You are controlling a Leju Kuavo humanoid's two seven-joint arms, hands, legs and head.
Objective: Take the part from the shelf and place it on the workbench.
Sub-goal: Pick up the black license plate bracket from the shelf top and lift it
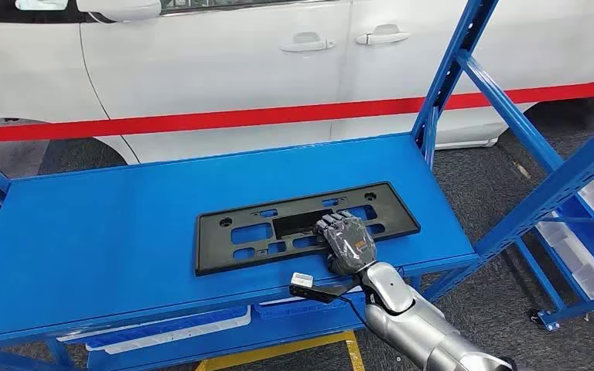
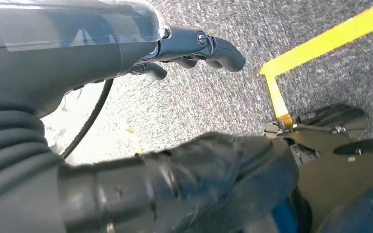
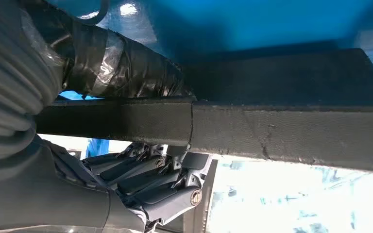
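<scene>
Black plastic licence-plate frame point(image 1: 305, 226) lies flat on the blue shelf point(image 1: 85, 232), right hand point(image 1: 346, 241) clamped on its near edge, lift and workbench transfer both remaining

Bright even light; wrist views blurred, glary.

Blue shelf point(image 1: 108, 232), black part point(image 1: 278, 228) lying flat near its front edge

Looks like a car workshop: white car point(image 1: 224, 58) behind red barrier tape point(image 1: 278, 117), blue steel shelving point(image 1: 510, 154), yellow floor marking point(image 2: 320, 43) on grey carpet.
</scene>
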